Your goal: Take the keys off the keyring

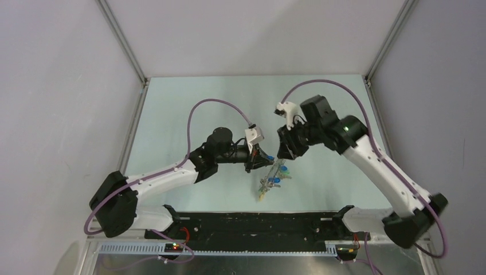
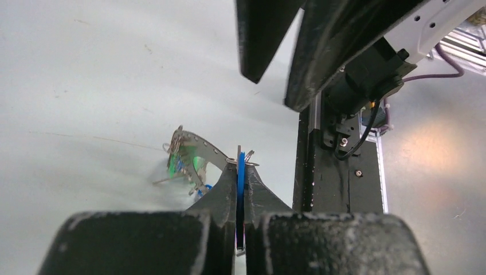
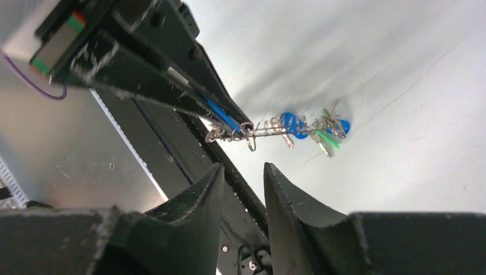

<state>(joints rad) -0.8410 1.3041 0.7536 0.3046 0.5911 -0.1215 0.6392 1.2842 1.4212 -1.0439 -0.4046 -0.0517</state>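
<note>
Upper frame: open worktop (image 1: 177, 109), free passage. Centre: left tool (image 1: 268, 163), right tool (image 1: 281, 154) close together; keyring (image 1: 278, 172) with keys (image 1: 268, 184) trails below, obstructing.

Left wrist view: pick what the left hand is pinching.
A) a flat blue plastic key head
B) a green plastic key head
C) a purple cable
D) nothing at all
A: the left hand is shut on the flat blue plastic key head, seen edge-on between its fingers, with the thin silver metal keyring trailing off to the side.
</note>
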